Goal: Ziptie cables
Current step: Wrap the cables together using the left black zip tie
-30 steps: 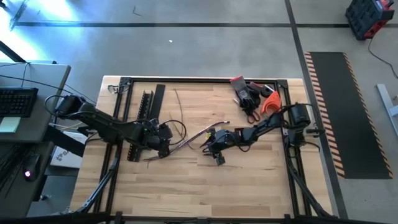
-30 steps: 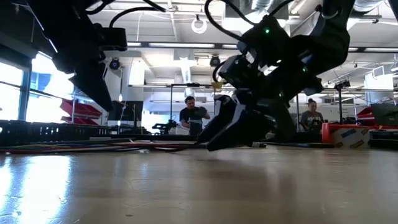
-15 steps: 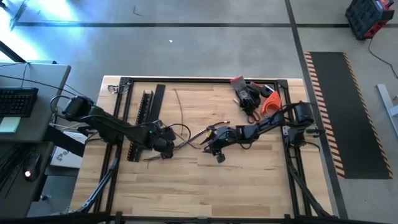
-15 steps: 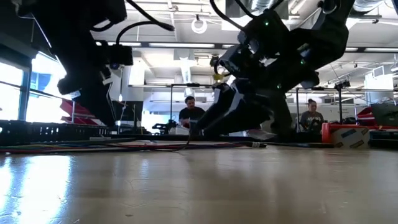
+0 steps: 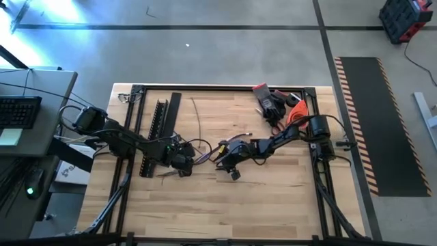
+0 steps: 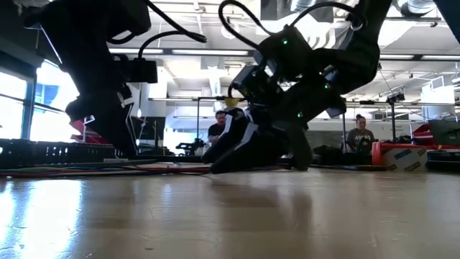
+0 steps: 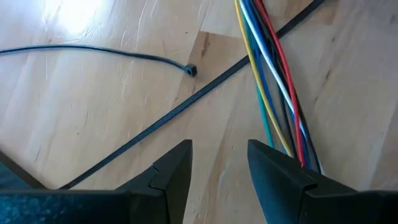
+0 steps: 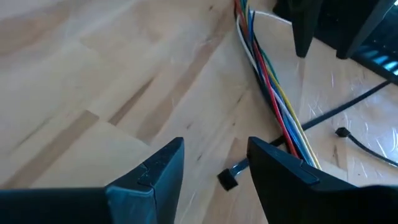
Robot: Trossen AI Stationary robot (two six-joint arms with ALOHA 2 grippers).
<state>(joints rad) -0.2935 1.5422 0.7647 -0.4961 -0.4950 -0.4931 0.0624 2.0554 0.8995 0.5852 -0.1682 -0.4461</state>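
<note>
The cables are a bunch of thin red, white, blue, yellow and green wires lying flat on the wooden table between my two grippers. My left gripper is open and low over the table. In its wrist view the cables run past one finger, not through the gap of the gripper. My right gripper is open too. In its wrist view the cables pass beside one finger, outside the gripper's gap. A black zip tie head lies between those fingers. My left gripper has the cables running under or against the outer side of one finger; whether it touches them I cannot tell. My right gripper stands likewise with the cables beside one finger; whether they touch I cannot tell.
A long black zip tie crosses under the cables, and another one's head lies nearby. The slotted black rail and flat black strip lie at far left. Gloves and an orange-handled tool sit at far right. People stand beyond the table.
My right gripper has moved toward the table's left, closer to my left gripper, and has stayed low over the cables. My left gripper has shifted slightly right and toward the near edge. The cables stay on the table.
</note>
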